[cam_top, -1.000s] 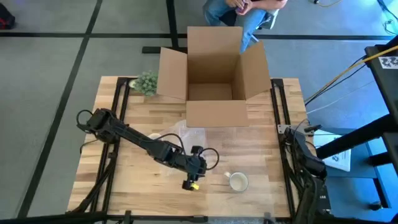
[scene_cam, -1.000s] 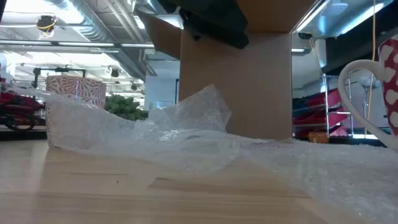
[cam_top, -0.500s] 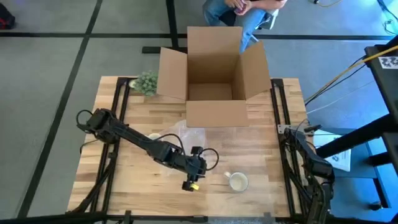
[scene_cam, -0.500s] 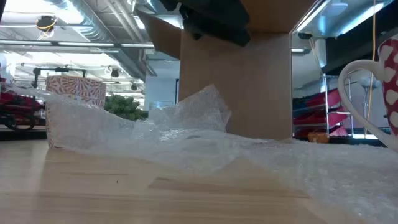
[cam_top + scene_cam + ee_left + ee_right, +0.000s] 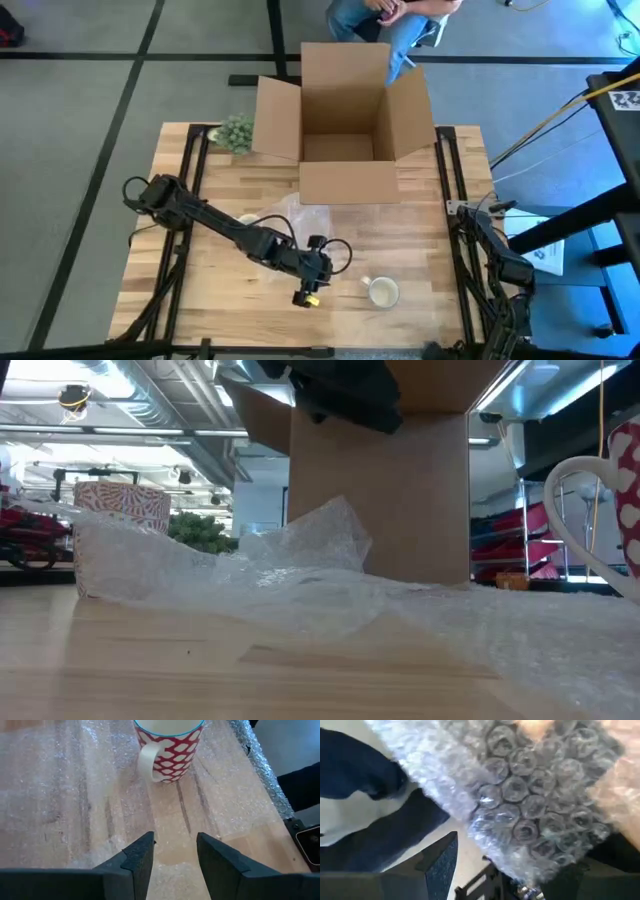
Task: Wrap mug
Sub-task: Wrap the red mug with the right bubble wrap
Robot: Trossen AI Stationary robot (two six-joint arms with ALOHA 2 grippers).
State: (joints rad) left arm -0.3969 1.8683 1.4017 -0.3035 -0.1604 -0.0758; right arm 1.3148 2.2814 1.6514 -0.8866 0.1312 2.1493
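A red-and-white patterned mug (image 5: 169, 747) stands upright on a clear bubble wrap sheet (image 5: 75, 790) spread on the wooden table; the mug also shows in the high view (image 5: 383, 292). Its white handle (image 5: 146, 762) faces my left gripper (image 5: 175, 851), which hovers open a short way from it, low over the sheet and touching nothing. At the table's right edge my right gripper (image 5: 520, 865) is open, with the bubble wrap's edge (image 5: 530, 805) lying close over its fingers. My right gripper has the bubble wrap's edge (image 5: 520, 870) reaching down between its spread fingers (image 5: 440, 857). I cannot tell whether they touch it.
An open cardboard box (image 5: 345, 130) stands at the table's far side, with a small green plant (image 5: 236, 131) to its left. A red-and-white roll (image 5: 120, 510) sits behind the wrap at the left. A person (image 5: 385, 15) sits beyond the box.
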